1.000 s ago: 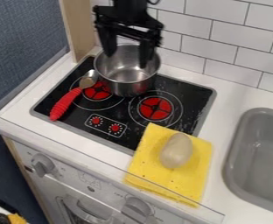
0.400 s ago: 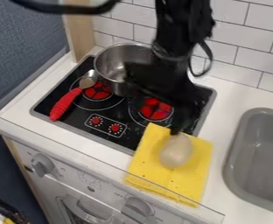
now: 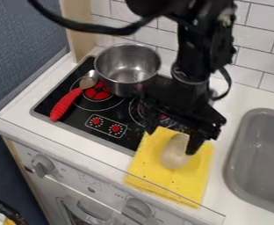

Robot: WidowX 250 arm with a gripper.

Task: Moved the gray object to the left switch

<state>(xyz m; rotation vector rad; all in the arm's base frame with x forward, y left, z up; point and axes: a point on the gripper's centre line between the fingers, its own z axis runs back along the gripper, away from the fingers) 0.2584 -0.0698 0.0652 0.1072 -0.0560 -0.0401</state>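
- The black arm (image 3: 192, 61) ran out of view past the top edge, and its outline was blurred.
- The gripper (image 3: 171, 139) was blurred too, one finger covering the upper right side of the gray object (image 3: 174, 156); whether they touched could not be told.
- Arm and gripper hid much of the right-hand burner (image 3: 138, 112) and part of the top edge of the yellow cloth (image 3: 157, 176).
- The gray sink (image 3: 262, 154) was cut off by the right edge.
- The oven door (image 3: 75, 211) was cut off by the bottom edge.
- Marks on the control panel (image 3: 63, 176) were too small to read.
- A dark thing (image 3: 4, 208) in the lower left corner was cut off, its kind unclear.
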